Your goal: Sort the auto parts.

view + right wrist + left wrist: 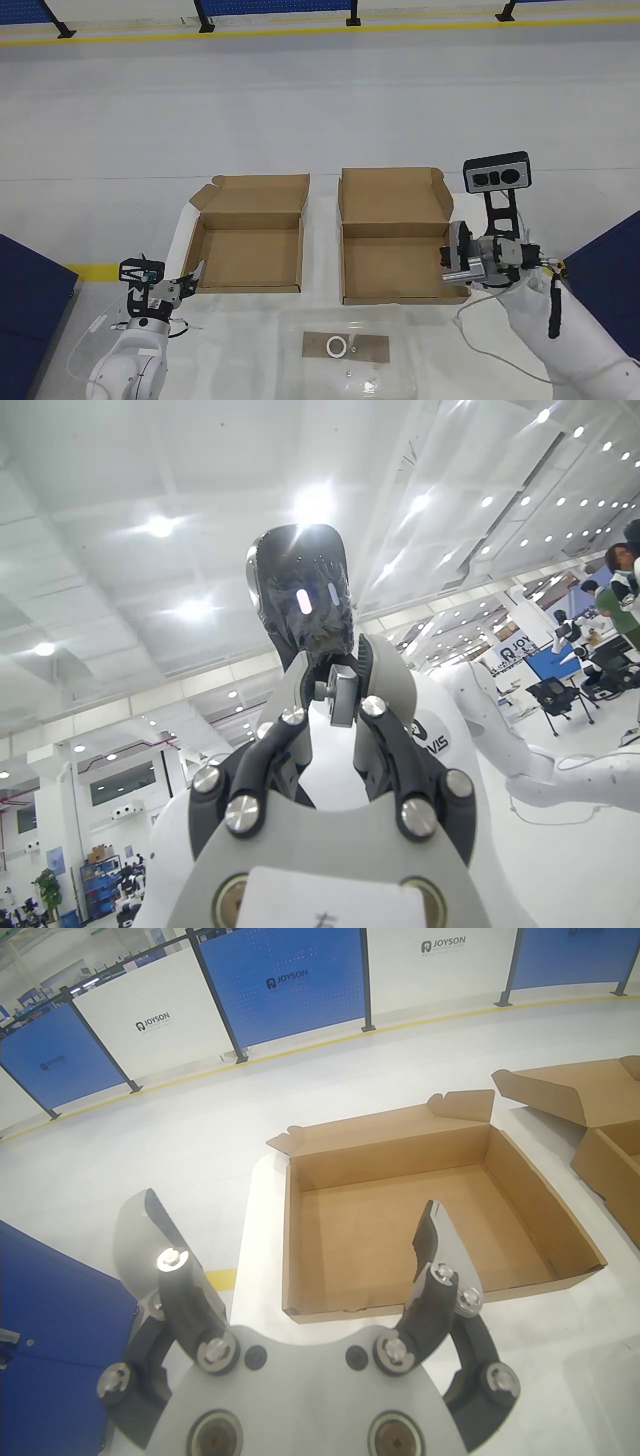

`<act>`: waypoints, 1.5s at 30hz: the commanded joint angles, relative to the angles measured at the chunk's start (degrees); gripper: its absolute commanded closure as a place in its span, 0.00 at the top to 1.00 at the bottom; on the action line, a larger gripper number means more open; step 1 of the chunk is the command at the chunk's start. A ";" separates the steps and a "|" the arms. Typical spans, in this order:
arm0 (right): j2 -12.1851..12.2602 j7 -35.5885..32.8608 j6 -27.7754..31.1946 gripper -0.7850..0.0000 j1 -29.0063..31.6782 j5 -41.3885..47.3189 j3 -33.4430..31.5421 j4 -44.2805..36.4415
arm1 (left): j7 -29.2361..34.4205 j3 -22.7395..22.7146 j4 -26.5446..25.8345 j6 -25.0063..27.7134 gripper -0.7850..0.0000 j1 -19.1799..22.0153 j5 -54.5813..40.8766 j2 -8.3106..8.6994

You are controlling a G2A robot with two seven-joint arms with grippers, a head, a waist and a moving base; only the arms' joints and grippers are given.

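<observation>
Presently the left gripper (290, 1203) hangs with jaws apart and nothing in them, at the near left corner of the left box (250, 255), which is plain brown cardboard with its lid folded back. Near centre, a metal ring (337, 347) lies on a brown card (372, 346). The right gripper (332, 657) is clamped on a small grey metal block (344, 700) at the right box's (395, 270) right edge. The step is judged to be inspecting; the part is held up high, facing the robot's head.

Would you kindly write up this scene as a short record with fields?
left box: open, lid folded back
right box: open, lid folded back
left gripper: open, beside left box's near corner
right gripper: shut on small grey metal part, at right box's near corner
ring: on cardboard strip, in front of boxes
</observation>
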State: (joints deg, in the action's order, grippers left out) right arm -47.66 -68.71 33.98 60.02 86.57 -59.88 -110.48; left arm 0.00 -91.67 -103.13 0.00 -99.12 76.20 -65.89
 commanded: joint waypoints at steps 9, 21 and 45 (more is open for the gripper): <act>-2.50 -3.74 -5.39 0.00 3.62 13.39 -0.36 -1.87 | 0.00 0.00 0.00 0.00 1.00 0.00 0.00 0.00; -6.53 -7.88 -8.06 0.00 4.40 24.65 0.26 -1.61 | 0.00 0.00 0.00 0.00 1.00 0.00 0.00 0.00; -8.15 0.64 -10.27 0.00 8.38 -0.61 -8.42 -1.91 | 0.00 0.00 0.00 0.00 1.00 0.00 0.00 0.00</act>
State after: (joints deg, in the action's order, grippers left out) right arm -55.60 -67.58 23.73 68.29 84.05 -68.31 -112.38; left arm 0.00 -91.67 -103.13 0.00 -99.12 76.20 -65.89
